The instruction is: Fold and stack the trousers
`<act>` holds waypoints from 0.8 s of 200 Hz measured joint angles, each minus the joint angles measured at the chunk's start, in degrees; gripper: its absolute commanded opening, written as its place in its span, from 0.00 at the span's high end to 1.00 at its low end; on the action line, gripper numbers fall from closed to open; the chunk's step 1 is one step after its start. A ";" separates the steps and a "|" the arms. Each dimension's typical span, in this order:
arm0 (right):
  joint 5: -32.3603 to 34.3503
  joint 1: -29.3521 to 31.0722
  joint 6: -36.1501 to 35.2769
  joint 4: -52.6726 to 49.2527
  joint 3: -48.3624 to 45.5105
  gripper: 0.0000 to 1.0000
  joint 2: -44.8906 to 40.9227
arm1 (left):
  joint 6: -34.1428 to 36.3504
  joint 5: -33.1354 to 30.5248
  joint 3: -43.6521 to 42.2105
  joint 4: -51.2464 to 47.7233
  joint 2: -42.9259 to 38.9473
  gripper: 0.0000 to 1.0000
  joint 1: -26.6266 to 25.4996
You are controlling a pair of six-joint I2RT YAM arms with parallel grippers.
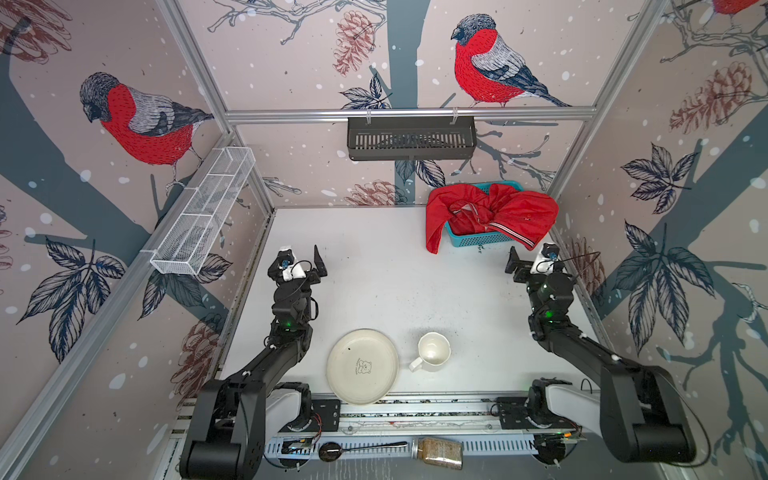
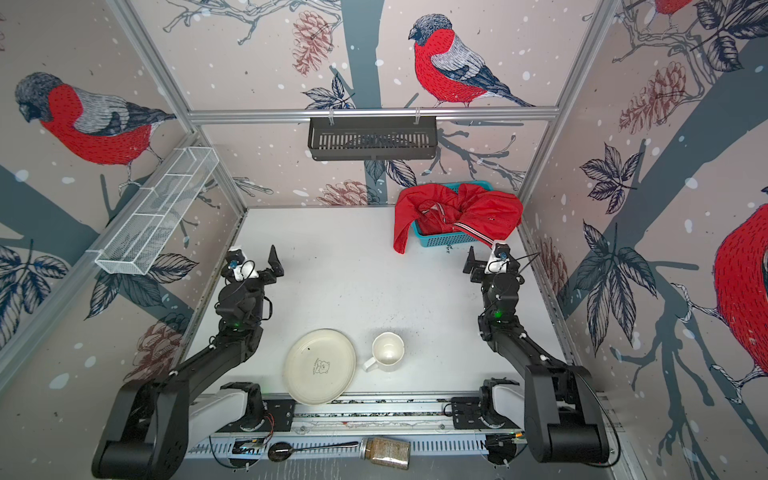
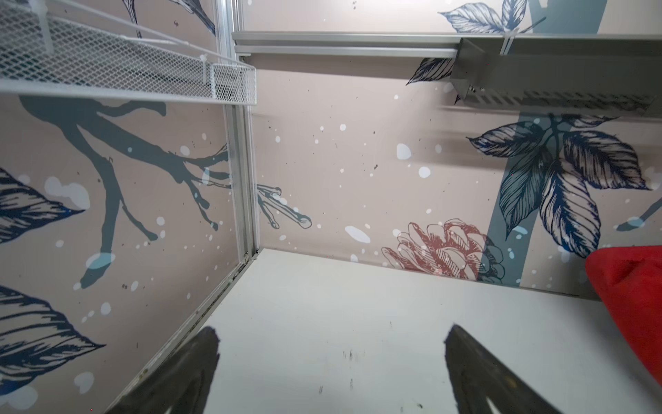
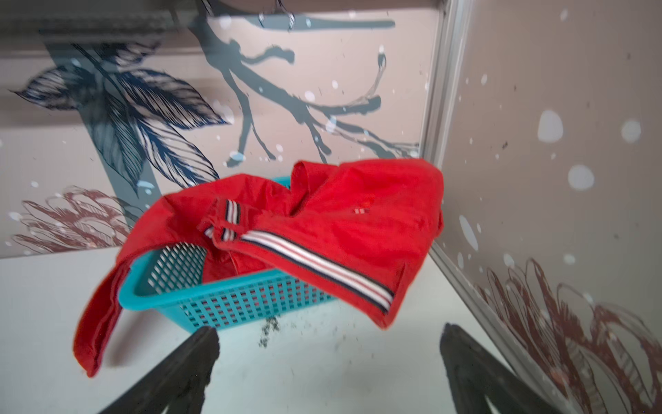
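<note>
The bright red thin-fabric trousers [image 1: 492,210] lie heaped in and over a teal plastic lattice basket [image 1: 473,240] at the far right corner of the white bench [image 1: 374,282]; one red fold spills over the basket's end nearer the bench's middle and reaches the surface; the white, red and dark striped ribbed band [image 4: 315,267] drapes across the basket's near rim toward the right edge. The left gripper [image 3: 332,337] hovers over bare surface near the left edge, jaws spread wide and holding nothing; the right gripper [image 4: 329,333] stands just short of the basket by the right edge, jaws likewise wide and empty, clear of the cloth. The garment should handle as light and wholly limp; lifted from a single point it will sag and trail; the thin weave is probably a little slick, so a pinch ought to gather a full fold, not a single layer. The ribbed band looks thicker and offers the firmest purchase, best taken where it overhangs the near rim, free of the lattice; a second hold farther along the same band would spread that edge. How much cloth is tangled inside the basket cannot be made out, and the basket may drag along with it.
</note>
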 measured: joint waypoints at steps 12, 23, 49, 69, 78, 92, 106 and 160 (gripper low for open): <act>-1.77 0.02 -0.81 -4.70 4.70 0.00 -0.61 | -2.32 2.27 4.48 -5.73 -0.61 0.02 0.00; -3.17 0.00 -2.16 -9.27 9.55 0.00 0.26 | -4.17 5.70 10.08 -12.85 0.31 0.02 -0.02; -6.34 -0.02 -8.61 -23.52 25.33 0.01 7.98 | -6.45 16.44 20.70 -27.32 4.68 0.02 -0.02; -8.35 -0.04 -15.15 -34.82 36.26 0.01 15.15 | -6.84 24.41 23.19 -34.03 6.71 0.02 -0.02; -9.20 -0.04 -18.05 -39.08 39.91 0.01 18.05 | -6.91 28.17 24.20 -36.00 7.82 0.02 -0.02; -10.38 0.00 -22.71 -46.66 45.83 0.01 23.08 | -7.37 33.55 26.18 -37.94 10.10 0.02 0.00; -11.58 -0.02 -26.40 -53.11 51.71 0.01 28.20 | -7.74 38.25 28.06 -39.23 12.44 0.02 0.00; -12.57 0.83 -35.69 -66.42 69.79 0.01 46.29 | -8.92 48.00 29.27 -39.69 17.92 0.02 0.00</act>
